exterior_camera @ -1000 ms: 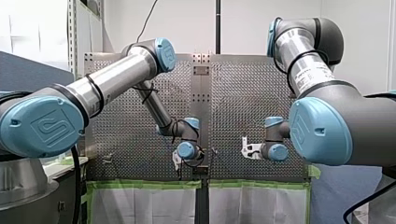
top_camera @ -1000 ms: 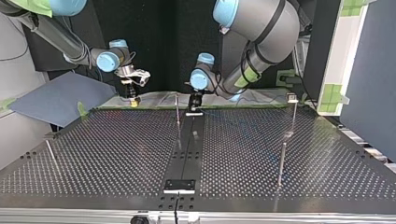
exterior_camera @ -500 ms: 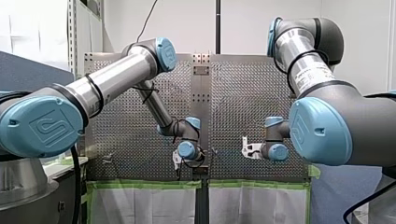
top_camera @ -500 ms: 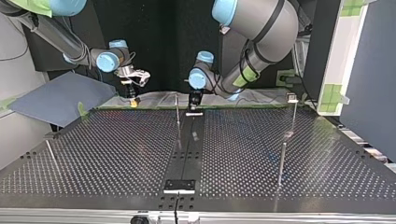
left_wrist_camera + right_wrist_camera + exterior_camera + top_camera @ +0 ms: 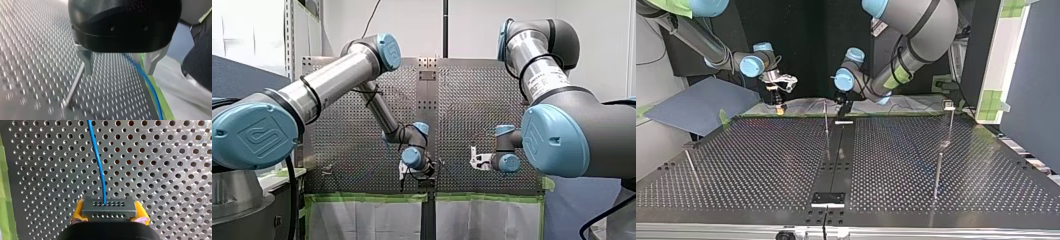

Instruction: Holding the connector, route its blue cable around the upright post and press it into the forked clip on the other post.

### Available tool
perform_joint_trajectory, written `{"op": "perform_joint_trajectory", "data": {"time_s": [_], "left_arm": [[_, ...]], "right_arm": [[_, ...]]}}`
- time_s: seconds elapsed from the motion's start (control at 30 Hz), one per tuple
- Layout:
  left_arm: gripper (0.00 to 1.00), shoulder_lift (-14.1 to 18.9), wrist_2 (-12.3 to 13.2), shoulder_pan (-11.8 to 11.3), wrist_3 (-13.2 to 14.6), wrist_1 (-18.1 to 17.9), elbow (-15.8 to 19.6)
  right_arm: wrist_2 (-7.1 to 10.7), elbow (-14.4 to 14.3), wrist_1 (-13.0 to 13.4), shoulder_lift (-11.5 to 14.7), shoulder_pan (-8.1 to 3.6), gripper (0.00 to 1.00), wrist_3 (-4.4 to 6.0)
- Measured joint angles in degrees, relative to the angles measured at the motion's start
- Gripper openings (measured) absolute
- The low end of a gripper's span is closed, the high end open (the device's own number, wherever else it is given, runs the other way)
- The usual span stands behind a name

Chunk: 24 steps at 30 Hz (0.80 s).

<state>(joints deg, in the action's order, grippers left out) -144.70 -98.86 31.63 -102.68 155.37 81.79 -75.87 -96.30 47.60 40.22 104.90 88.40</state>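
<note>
In the right wrist view, my right gripper [image 5: 110,211] is shut on a dark connector [image 5: 109,205], its yellow pads [image 5: 78,211] on either side. A blue cable [image 5: 98,162] leaves the connector and runs ahead over the perforated plate. My left gripper [image 5: 119,72] is open, with metal fingers [image 5: 87,62] wide apart. The blue cable [image 5: 148,82] passes between them, close to one finger and not gripped. A thin upright post [image 5: 826,118] stands just beside my left gripper [image 5: 842,111]. Another post with a clip head [image 5: 949,106] stands at the top view's right. My right gripper [image 5: 779,104] hangs at the far left edge.
Two more thin posts [image 5: 937,175] [image 5: 690,164] stand nearer the top view's front. A black strip [image 5: 836,160] runs down the plate's middle to a small block [image 5: 828,199]. Green tape [image 5: 362,198] and white sheeting line the table's near edge in the front view.
My left arm's wrist has tilted and shifted a little toward the top view's left, near the post. My right arm and the connector have not moved.
</note>
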Motion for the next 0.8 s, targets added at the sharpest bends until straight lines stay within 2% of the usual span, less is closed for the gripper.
{"op": "perform_joint_trajectory", "data": {"time_s": [0.2, 0.3, 0.5, 0.8], "left_arm": [[1.0, 2.7, 2.3, 1.5, 0.4, -2.1, 2.7], [1.0, 3.5, 2.5, 2.5, 0.7, -2.5, 4.3], [1.0, 3.9, 1.0, 4.3, 1.2, -2.8, 7.3], [1.0, 4.6, -0.7, 6.0, 1.3, -3.6, 8.1]], "right_arm": [[0.01, 0.0, 0.0, 0.0, 0.09, 0.0, 0.03], [0.07, 0.0, -0.1, 0.0, 0.08, 0.0, 0.02], [0.13, 0.0, -0.4, 0.0, -0.04, 0.0, 0.03], [0.43, 0.0, -0.5, 0.0, -0.18, 0.0, 0.04]]}}
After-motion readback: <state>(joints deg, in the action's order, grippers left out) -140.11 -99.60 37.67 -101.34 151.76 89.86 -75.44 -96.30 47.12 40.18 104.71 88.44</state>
